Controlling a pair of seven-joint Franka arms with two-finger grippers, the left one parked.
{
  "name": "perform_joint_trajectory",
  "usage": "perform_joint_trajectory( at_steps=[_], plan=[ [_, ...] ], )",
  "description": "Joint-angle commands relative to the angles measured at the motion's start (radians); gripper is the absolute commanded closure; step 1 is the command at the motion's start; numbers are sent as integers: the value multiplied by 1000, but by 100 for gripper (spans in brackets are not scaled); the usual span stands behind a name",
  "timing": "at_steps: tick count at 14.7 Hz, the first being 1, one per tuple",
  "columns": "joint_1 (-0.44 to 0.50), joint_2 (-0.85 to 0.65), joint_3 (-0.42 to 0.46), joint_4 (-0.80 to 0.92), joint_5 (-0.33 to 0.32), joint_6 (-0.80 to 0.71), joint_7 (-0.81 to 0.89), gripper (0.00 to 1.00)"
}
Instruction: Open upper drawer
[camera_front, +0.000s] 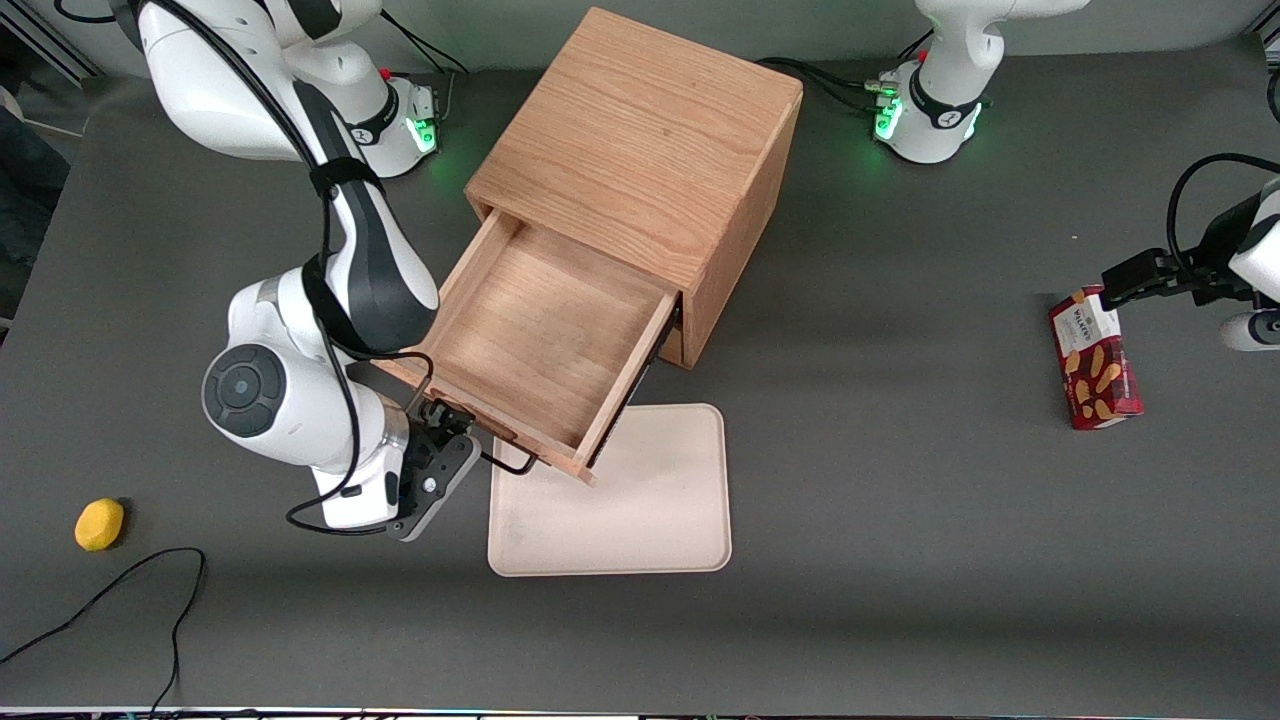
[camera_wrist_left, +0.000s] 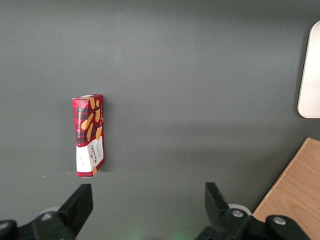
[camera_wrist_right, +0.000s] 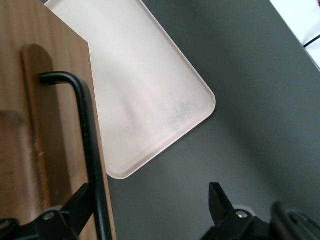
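Observation:
The cube-shaped oak cabinet (camera_front: 640, 140) stands in the middle of the table. Its upper drawer (camera_front: 540, 335) is pulled far out, and its inside is bare. The thin black wire handle (camera_front: 510, 464) sticks out from the drawer front (camera_wrist_right: 30, 100). My right gripper (camera_front: 468, 440) is open in front of the drawer, at the handle's end nearer the working arm. In the right wrist view the handle (camera_wrist_right: 87, 125) runs just inside one finger (camera_wrist_right: 75, 207) of the gripper (camera_wrist_right: 150, 212), and nothing is gripped. The lower drawer is hidden beneath the upper one.
A cream tray (camera_front: 650, 500) lies on the table partly under the open drawer's front; it also shows in the right wrist view (camera_wrist_right: 145, 85). A yellow lump (camera_front: 99, 524) and a black cable (camera_front: 130, 590) lie toward the working arm's end. A red biscuit box (camera_front: 1093, 358) lies toward the parked arm's end.

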Motion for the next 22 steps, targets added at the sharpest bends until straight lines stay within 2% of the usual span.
perform_joint_trajectory(
  at_steps=[1, 14, 19, 22],
  plan=[
    [-26, -40, 2, 21, 14, -41, -20, 0],
    [-30, -244, -9, 12, 13, -227, 73, 0],
    [-38, -299, -65, 21, 14, -343, 144, 0],
    [-40, -319, -102, 65, 19, -426, 254, 0]
  ],
)
